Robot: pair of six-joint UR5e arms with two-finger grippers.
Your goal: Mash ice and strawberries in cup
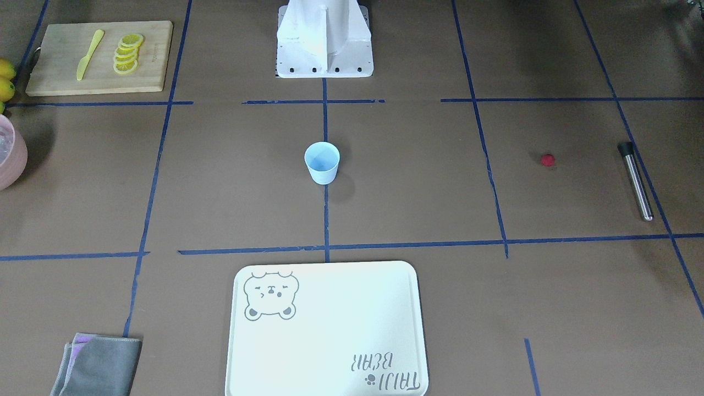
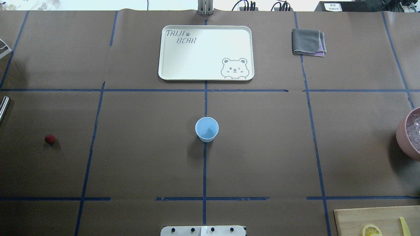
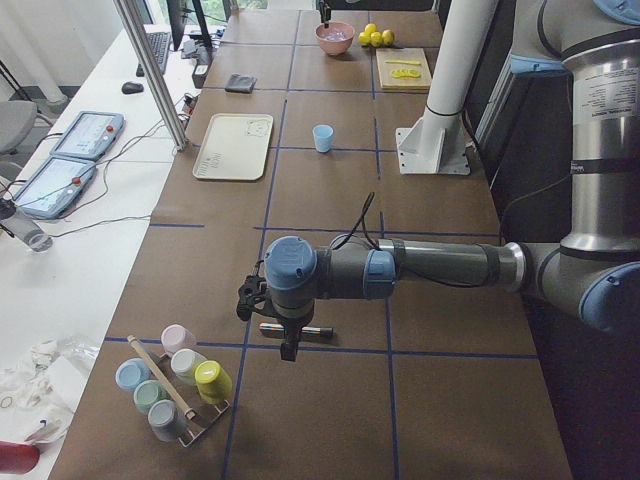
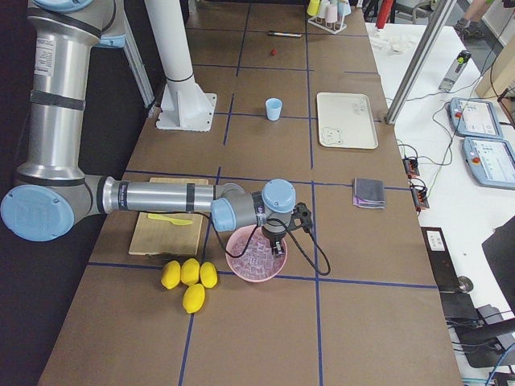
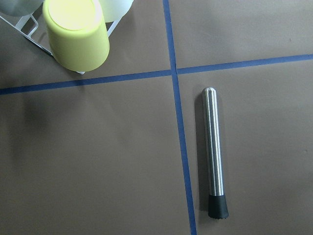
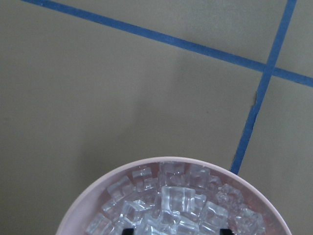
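Note:
The pale blue cup (image 2: 206,129) stands upright at the table's middle and looks empty; it also shows in the front view (image 1: 322,162). The red strawberry (image 2: 50,139) lies alone on the robot's left side. Several ice cubes (image 6: 176,205) fill the pink bowl (image 4: 241,269) on the right. My right gripper (image 6: 176,231) hangs over the bowl, and its two dark fingertips (image 6: 128,230) stand apart above the ice. My left gripper (image 3: 288,345) hovers above a steel muddler (image 5: 213,156). I cannot tell whether it is open or shut.
A white bear tray (image 2: 167,75) lies beyond the cup, with a grey cloth (image 2: 308,42) to its right. A wooden board (image 1: 55,60) holds lemon slices and a yellow knife, with whole lemons (image 4: 189,277) beside it. A rack of coloured cups (image 3: 175,385) stands near the left gripper.

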